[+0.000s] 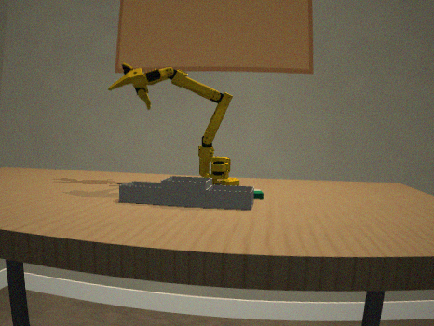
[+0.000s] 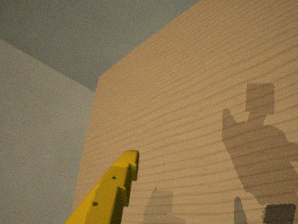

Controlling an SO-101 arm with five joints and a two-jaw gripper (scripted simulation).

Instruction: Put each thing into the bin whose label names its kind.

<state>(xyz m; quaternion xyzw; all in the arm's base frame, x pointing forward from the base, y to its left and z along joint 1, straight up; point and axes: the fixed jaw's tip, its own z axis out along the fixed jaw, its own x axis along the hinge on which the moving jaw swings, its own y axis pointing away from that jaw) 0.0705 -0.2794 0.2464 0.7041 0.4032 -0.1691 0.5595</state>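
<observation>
My yellow gripper is open and empty, held high above the table to the left of the arm's base. Grey bins stand in a row on the table in front of the base; their labels and contents are hidden from this low angle. A small green thing lies on the table just right of the bins. In the wrist view only one yellow finger, bare wooden table top and the arm's shadow show; no object is there.
The arm's base stands right behind the bins. The table's front edge curves across the exterior view. An orange panel hangs on the wall behind.
</observation>
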